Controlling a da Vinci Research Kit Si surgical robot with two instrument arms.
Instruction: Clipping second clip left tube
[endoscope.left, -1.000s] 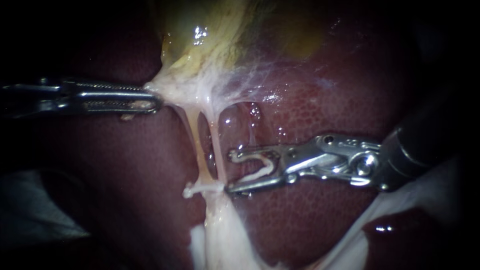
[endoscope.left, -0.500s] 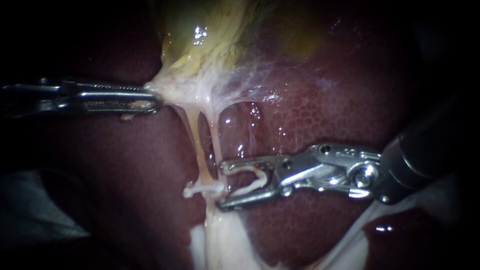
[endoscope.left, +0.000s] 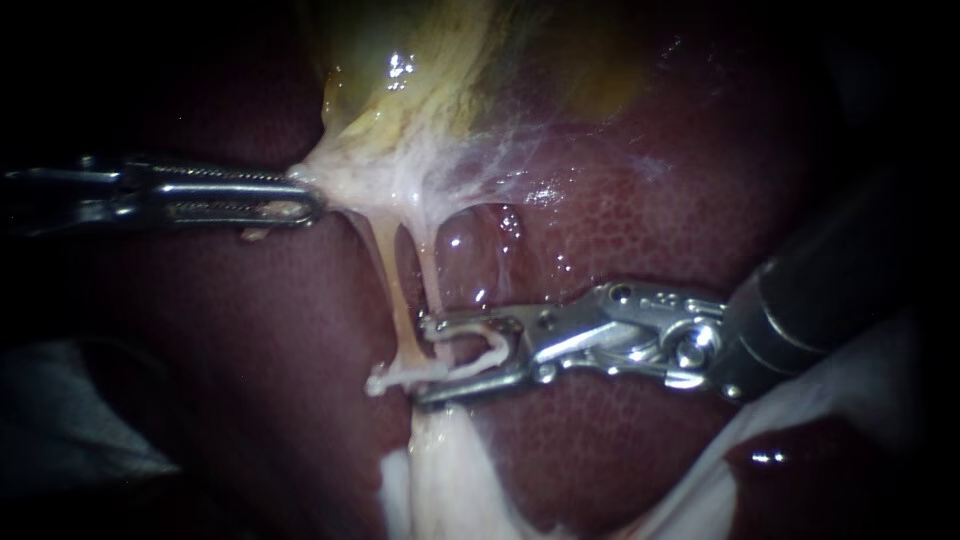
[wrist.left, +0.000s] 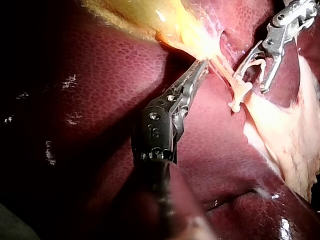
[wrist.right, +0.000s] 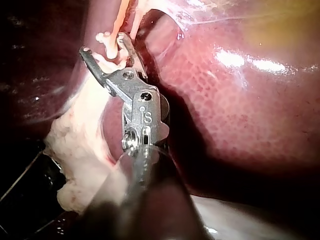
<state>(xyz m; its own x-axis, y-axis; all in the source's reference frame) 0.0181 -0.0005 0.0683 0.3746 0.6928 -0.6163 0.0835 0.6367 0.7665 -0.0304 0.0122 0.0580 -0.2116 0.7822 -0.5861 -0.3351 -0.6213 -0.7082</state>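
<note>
Endoscope view, right instrument: entering from the right, silver jaws standing wide and carrying a white open-legged clip seated against both of them; tips arriving level with the two tubes.
Left tube: thin yellowish left tube running taut from the whitish web of tissue down to a pale fatty mass, lying just beside the thinner, paler right tube.
Clip in place: small white closed clip crossing the foot of the left tube, sitting just beside the lower jaw's tip.
Left instrument: reaching in from the left, slender ridged jaws closed on the whitish web of tissue under the yellow-green gallbladder, stretching both tubes over the dark red mottled liver.
Step in hand: judging by the layout, lining the open clip up across the left tube above the seated one, not yet squeezing.
Unclear: not possible to tell, from any view, whether the left tube is lying fully inside the clip's legs; the upper jaw appears to be crossing the right tube.
Doing it well: advancing until both tips are showing past the left tube's far edge; setting the clip square across the tube; leaving a visible gap from the seated clip; closing only then.
Traction: holding the left instrument's pull steady, neither slackening nor dragging harder.
Watching for: catching the right tube in the same bite, nudging the seated clip with the lower jaw, or closing on only part of the tube.
</note>
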